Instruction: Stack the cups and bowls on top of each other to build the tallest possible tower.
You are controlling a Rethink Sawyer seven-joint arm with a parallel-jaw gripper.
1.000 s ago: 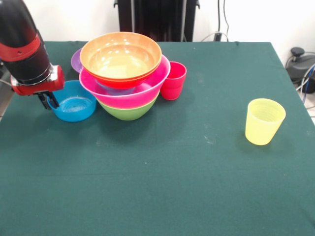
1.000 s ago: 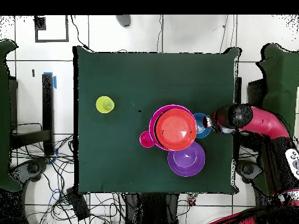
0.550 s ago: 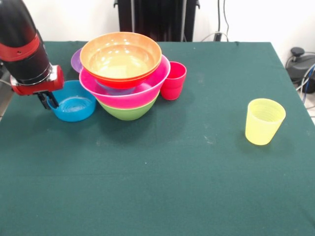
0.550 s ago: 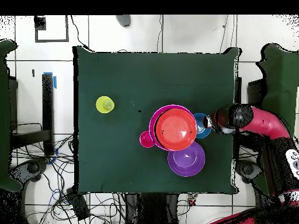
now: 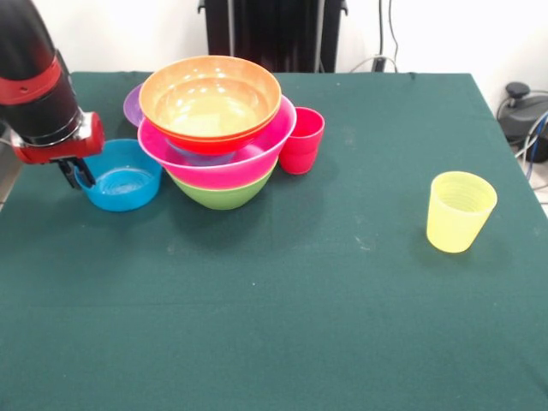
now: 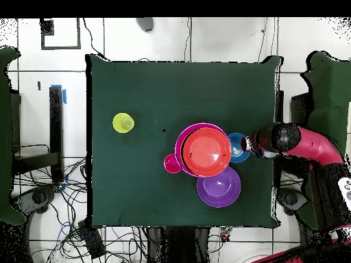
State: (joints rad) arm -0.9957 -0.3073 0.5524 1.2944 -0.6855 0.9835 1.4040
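**Gripper on the blue bowl's rim at the left table edge**

Edges and room: your gripper (image 5: 75,174) sits at the left of the front view, right by the table's left edge. Its dark fingers (image 5: 66,172) straddle the outer rim of the blue bowl (image 5: 122,177), so it looks clamped on that rim; the overhead view only shows the arm (image 6: 295,141) reaching in from the right to the same bowl. The blue bowl lies just beside the tower (image 5: 216,128), little gap between them. You have wide open cloth across the whole lower half of the front view and between the tower and the yellow cup (image 5: 460,210), which stands alone, well apart, at right near the table's right edge.

Surface and room: dark green cloth on the table (image 5: 282,325), white wall behind, cables off the right corner. In the overhead view, tiled floor and cable clutter surround the table.

Counts:
- Cups, two: the yellow one, and a red cup (image 5: 301,139) touching the tower's right side.
- Tower, one: green bowl (image 5: 224,196) at the bottom, pink bowl (image 5: 224,167) above it, orange bowl (image 5: 210,97) on top; what else nests inside you cannot tell.
- Loose bowls, two: the blue one and a purple bowl (image 6: 219,187), mostly hidden behind the tower in the front view.
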